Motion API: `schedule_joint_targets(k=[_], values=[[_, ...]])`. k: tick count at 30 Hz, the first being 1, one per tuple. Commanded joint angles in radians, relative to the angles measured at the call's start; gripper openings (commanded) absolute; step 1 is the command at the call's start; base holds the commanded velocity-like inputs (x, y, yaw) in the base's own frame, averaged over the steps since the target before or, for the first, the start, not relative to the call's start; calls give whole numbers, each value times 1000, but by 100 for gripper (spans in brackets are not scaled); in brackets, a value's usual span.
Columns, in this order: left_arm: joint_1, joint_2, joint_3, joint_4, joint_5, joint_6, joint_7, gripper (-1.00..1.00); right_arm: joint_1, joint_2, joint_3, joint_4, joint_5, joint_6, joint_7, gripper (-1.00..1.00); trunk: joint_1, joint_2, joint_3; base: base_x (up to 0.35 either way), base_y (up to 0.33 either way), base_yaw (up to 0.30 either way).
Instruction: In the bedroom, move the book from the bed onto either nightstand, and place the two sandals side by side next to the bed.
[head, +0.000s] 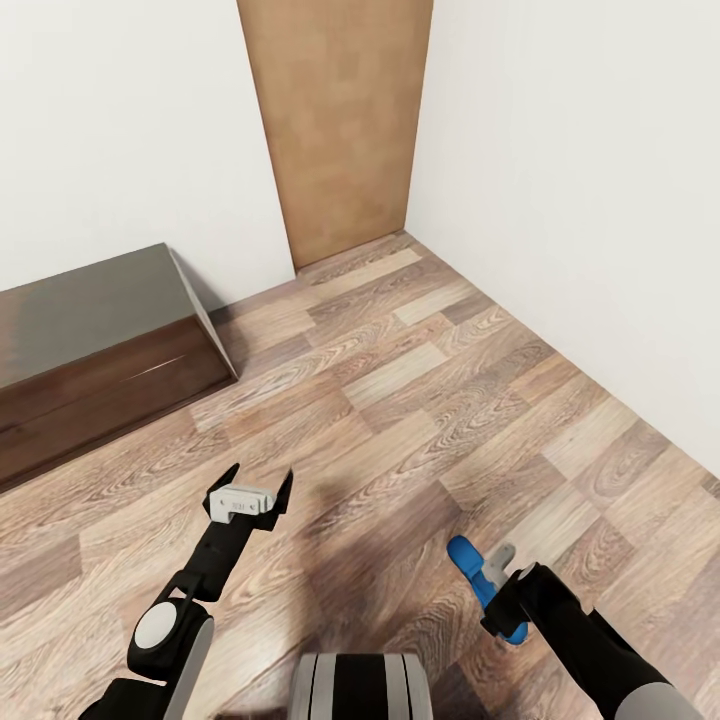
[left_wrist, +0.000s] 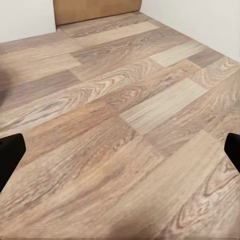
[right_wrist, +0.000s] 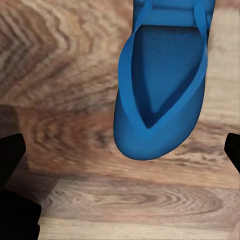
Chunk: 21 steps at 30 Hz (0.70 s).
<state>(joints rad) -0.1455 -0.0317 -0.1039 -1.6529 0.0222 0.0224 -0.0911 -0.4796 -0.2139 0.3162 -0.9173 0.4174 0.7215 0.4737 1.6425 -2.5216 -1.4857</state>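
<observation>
One bright blue sandal (head: 478, 578) lies on the wood-plank floor just under my right gripper (head: 497, 575). In the right wrist view the sandal (right_wrist: 160, 85) sits strap side up ahead of the fingers, whose dark fingertips (right_wrist: 11, 155) stand wide apart on either side, touching nothing, so this gripper is open. My left gripper (head: 260, 480) hangs open over bare floor to the left, its fingertips (left_wrist: 10, 155) spread with nothing between them. The book, the bed and the nightstand are out of view.
A long low dark brown dresser (head: 90, 350) stands against the white wall at the left. A brown wooden door (head: 340, 120) is shut in the far corner. A white wall (head: 600, 200) runs along the right. Wood-plank floor (head: 400, 400) lies between them.
</observation>
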Motion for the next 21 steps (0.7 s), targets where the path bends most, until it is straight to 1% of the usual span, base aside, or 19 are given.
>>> schedule_joint_targets(k=[1,14,21], values=[[0,-1,1,-1,2,3,-4,100,-1,-1,2,-2,11,2,8,100,0,-1,-5,0,0,0],[0,-1,-3,-1,0,6,-4,100,-1,-4,-3,-5,11,2,8,100,6,-4,-55,0,0,0],[0,-1,-3,0,-1,6,-4,100,-1,-4,-3,-7,11,2,7,100,6,-4,-55,0,0,0]])
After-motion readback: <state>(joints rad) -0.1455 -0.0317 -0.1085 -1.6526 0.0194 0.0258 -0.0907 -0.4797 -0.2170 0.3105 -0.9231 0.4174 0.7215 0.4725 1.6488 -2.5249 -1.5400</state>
